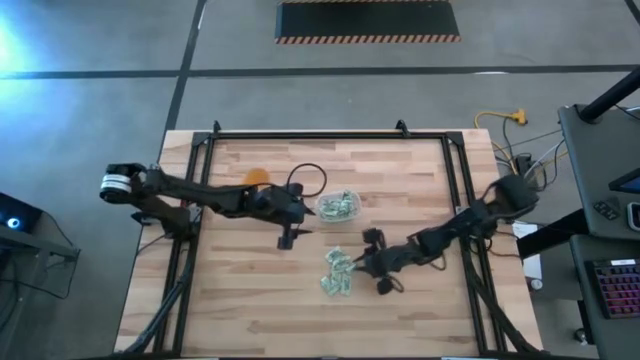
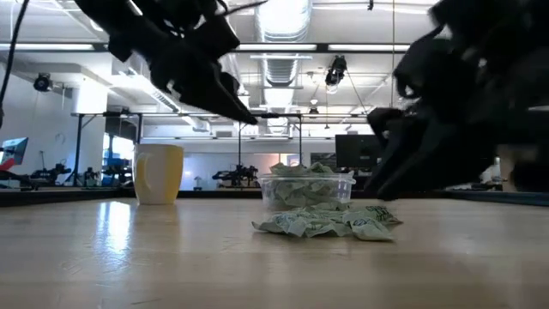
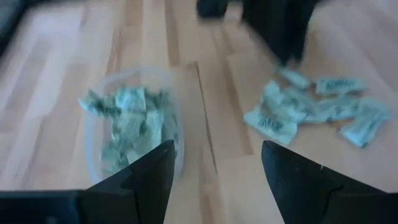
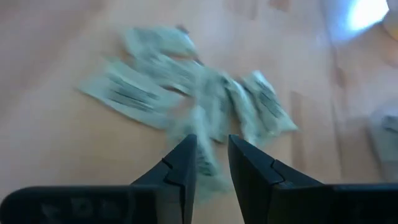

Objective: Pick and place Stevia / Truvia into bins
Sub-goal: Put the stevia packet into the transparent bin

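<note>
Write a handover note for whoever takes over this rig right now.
Left gripper: open, empty, raised beside the clear tub.
Right gripper: fingers narrowly apart, low over the loose packets; whether it grips one is unclear.
Done: the tub already holds a heap of packets.
Left: a small pile of green and white packets lies on the table between the tub and the right arm; move them into the tub.
The yellow mug stands aside, untouched.
</note>
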